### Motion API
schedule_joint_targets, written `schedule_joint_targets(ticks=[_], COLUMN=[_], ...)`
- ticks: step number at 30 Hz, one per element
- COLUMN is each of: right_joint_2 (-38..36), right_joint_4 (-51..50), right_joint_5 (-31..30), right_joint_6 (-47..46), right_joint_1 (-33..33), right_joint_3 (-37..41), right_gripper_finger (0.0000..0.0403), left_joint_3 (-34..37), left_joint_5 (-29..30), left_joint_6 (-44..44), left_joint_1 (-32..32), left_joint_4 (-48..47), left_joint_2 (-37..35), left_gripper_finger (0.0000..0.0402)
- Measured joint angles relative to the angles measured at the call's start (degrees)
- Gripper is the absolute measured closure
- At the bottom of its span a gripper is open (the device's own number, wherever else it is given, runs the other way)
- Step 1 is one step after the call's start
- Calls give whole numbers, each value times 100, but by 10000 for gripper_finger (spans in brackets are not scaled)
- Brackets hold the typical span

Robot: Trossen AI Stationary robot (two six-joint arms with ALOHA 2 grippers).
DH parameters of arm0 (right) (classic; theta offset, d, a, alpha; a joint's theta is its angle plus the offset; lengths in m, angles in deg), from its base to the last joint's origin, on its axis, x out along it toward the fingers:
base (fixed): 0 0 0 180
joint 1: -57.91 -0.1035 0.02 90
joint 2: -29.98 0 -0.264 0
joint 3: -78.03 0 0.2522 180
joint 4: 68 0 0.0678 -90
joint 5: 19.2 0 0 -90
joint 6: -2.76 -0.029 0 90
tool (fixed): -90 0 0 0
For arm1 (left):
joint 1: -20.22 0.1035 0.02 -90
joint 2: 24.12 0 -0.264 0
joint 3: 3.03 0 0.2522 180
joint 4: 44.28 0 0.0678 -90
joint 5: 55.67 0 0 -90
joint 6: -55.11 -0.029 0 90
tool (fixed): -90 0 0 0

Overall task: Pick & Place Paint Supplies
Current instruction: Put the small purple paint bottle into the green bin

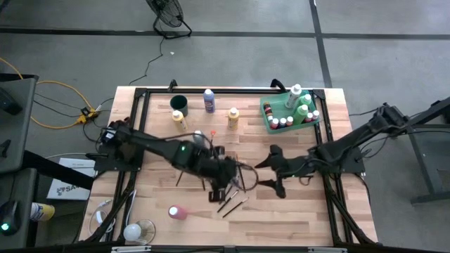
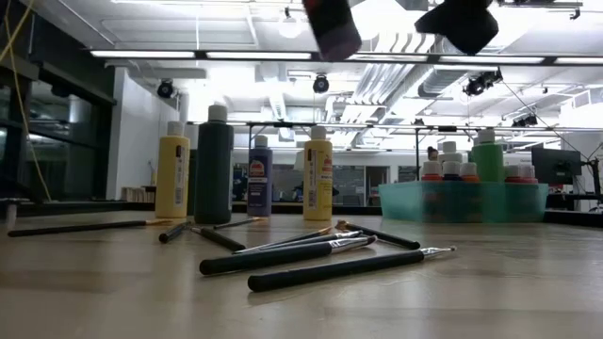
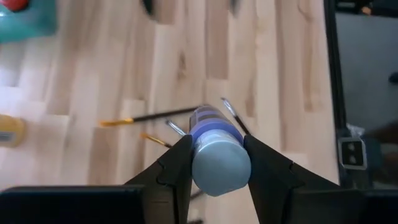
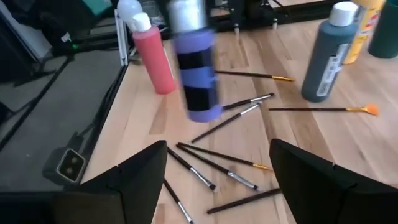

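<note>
My left gripper (image 1: 222, 184) is over the table's middle, shut on a purple bottle (image 3: 214, 134) with a pale cap. The bottle also shows in the right wrist view (image 4: 194, 74) and at the top of the low view (image 2: 330, 28). Several thin dark paintbrushes (image 1: 233, 200) lie flat on the table under it, seen too in the low view (image 2: 320, 256). My right gripper (image 1: 272, 173) is open and empty just right of the bottle, its fingers wide apart above the brushes (image 4: 217, 163). My left gripper pinches the purple bottle at its capped top end (image 3: 216, 163) between its two fingers (image 3: 177, 168). The fingers come from above, pointing down. The bottle hangs upright below them, clear of the table and the brushes.
A translucent green tray (image 1: 265, 112) with several bottles stands at the back right (image 2: 462, 202). Yellow (image 2: 172, 174), dark green (image 2: 214, 165), blue (image 2: 259, 174) and yellow (image 2: 317, 179) bottles stand at the back left. A pink-red bottle (image 1: 177, 212) is near the front left.
</note>
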Motion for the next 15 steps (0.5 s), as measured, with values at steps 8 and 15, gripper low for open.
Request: schedule_joint_targets(ticks=[8,15], right_joint_2=[929,1524], right_joint_4=[1457,2398], right_joint_5=[-201,-76], right_joint_6=[457,477], right_joint_1=[214,500], right_joint_3=[2,2], right_gripper_finger=[125,125], left_joint_3=[-123,-123], left_joint_5=[-1,1], left_joint_6=[-369,-431], left_joint_1=[288,285], left_joint_4=[26,29], left_joint_2=[0,0], left_gripper_finger=[282,282])
